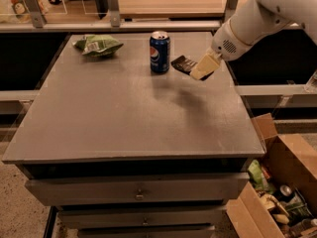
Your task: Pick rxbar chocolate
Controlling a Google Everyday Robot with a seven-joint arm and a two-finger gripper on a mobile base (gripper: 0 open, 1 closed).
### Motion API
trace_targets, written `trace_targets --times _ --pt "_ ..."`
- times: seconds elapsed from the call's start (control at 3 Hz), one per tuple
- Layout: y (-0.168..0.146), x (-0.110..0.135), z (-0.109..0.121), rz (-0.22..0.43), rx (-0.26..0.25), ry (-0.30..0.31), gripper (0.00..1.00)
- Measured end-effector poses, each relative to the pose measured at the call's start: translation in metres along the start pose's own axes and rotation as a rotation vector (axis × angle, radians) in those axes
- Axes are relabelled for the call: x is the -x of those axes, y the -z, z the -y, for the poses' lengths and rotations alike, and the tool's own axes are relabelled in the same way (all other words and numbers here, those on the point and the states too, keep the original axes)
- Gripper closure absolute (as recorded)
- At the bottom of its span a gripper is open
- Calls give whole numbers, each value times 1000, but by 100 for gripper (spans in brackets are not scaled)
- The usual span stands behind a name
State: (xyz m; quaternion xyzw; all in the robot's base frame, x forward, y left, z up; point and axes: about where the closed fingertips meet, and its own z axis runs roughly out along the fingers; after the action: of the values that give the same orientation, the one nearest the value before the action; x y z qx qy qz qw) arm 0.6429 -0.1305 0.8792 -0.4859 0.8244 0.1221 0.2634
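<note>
The rxbar chocolate (182,63), a small flat bar in a black wrapper with pale lettering, is held in the air just right of the blue Pepsi can (159,52). My gripper (202,68), with pale fingers, is shut on the bar's right end and holds it tilted above the grey table (124,118). The bar's left end sticks out toward the can. A soft shadow lies on the table below the bar. The white arm comes in from the upper right.
A green chip bag (97,45) lies at the table's back left. An open cardboard box (282,182) with mixed items stands on the floor at the right. A rail with posts (114,9) runs behind the table.
</note>
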Motion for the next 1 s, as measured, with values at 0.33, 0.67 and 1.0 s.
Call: trace_targets --times 0.33,0.67,1.0 --pt "31 8 -7 40 0 58 100" --pt "53 15 -17 76 -3 132 100" --pt "57 16 -22 64 17 177 100"
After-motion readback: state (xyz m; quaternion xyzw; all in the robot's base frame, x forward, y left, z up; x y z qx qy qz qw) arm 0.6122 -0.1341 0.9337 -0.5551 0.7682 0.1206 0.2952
